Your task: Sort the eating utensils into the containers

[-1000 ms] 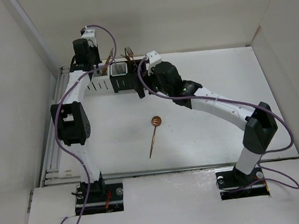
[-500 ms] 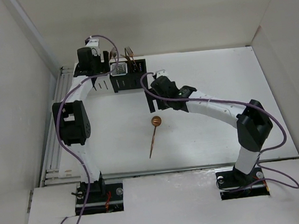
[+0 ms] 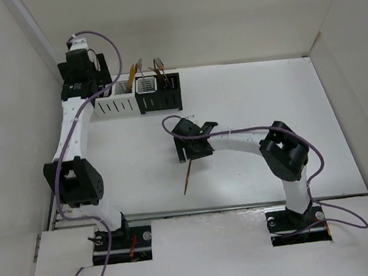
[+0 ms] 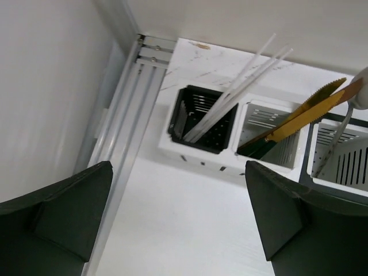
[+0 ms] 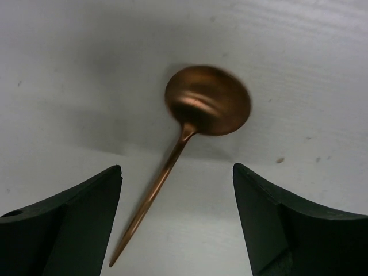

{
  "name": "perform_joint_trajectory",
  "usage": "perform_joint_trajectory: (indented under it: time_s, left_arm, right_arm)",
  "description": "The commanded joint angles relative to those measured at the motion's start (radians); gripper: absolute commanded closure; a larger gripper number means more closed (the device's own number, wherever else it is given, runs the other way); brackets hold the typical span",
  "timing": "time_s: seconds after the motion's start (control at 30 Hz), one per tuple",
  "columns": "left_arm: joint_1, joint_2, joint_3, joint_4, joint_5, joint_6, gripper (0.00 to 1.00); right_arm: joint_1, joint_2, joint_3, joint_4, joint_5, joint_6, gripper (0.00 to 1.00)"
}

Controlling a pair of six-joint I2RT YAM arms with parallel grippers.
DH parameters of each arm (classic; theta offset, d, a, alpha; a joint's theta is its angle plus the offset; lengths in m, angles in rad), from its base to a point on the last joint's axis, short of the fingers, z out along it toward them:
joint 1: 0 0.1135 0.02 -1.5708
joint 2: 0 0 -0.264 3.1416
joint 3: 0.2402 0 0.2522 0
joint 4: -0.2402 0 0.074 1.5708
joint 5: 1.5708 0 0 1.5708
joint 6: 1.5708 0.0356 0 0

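A copper spoon (image 5: 207,106) lies flat on the white table, its thin handle (image 3: 187,178) pointing toward the near edge. My right gripper (image 5: 177,224) is open low over it; the handle runs between the fingers (image 5: 75,224) and touches neither. From above, that gripper (image 3: 189,152) hides the spoon's bowl. The containers (image 3: 141,97) stand in a row at the back. My left gripper (image 4: 178,221) is open and empty, high to the left of them. In its view pale chopsticks (image 4: 230,95) lean in the leftmost caddy (image 4: 195,150) and a gold knife (image 4: 299,118) in the one beside it (image 4: 282,155).
Copper forks (image 3: 159,65) stick up from the black caddies. A metal rail (image 4: 123,118) runs along the table's left edge beside the white side wall. The right arm's elbow (image 3: 284,150) stands over the right-centre of the table, trailing purple cable.
My left gripper has opened and swung left and up, away from the caddies. My right arm has drawn back from the caddies and come down over the spoon, covering its bowl.
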Motion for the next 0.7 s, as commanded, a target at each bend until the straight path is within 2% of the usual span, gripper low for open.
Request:
perform_joint_trajectory:
  time_s: [0.0, 0.2, 0.33, 0.37, 0.43, 0.47, 0.5, 0.53, 0.67]
  left_arm:
    - [0.047, -0.099, -0.051, -0.079, 0.023, -0.058, 0.00]
    - [0.076, -0.168, -0.156, -0.067, -0.044, -0.058, 0.00]
    - [0.077, -0.179, -0.166, -0.067, -0.063, -0.049, 0.00]
    - [0.077, -0.179, -0.166, -0.067, -0.063, -0.049, 0.00]
    - [0.077, -0.179, -0.166, -0.067, -0.063, -0.049, 0.00]
    - [0.086, -0.179, -0.166, -0.067, -0.063, -0.049, 0.00]
    - [0.086, -0.179, -0.156, -0.067, -0.063, -0.049, 0.00]
    - [0.086, -0.179, -0.156, -0.067, -0.063, -0.049, 0.00]
    - [0.107, -0.188, -0.143, -0.087, -0.042, -0.058, 0.00]
  right_arm:
    - [0.046, 0.001, -0.011, -0.010, -0.052, 0.060, 0.18]
    - [0.081, 0.053, -0.032, 0.003, -0.019, 0.069, 0.25]
    - [0.081, 0.116, -0.032, 0.002, -0.062, 0.088, 0.46]
    - [0.081, 0.125, -0.032, -0.007, -0.062, 0.088, 0.59]
    - [0.081, 0.136, -0.041, -0.017, -0.062, 0.098, 0.77]
    - [0.081, 0.136, -0.041, -0.030, -0.062, 0.098, 0.91]
    - [0.081, 0.147, -0.041, -0.030, -0.062, 0.110, 0.97]
    - [0.081, 0.158, -0.054, -0.030, -0.062, 0.111, 1.00]
    - [0.038, 0.170, -0.129, -0.030, -0.085, 0.135, 1.00]
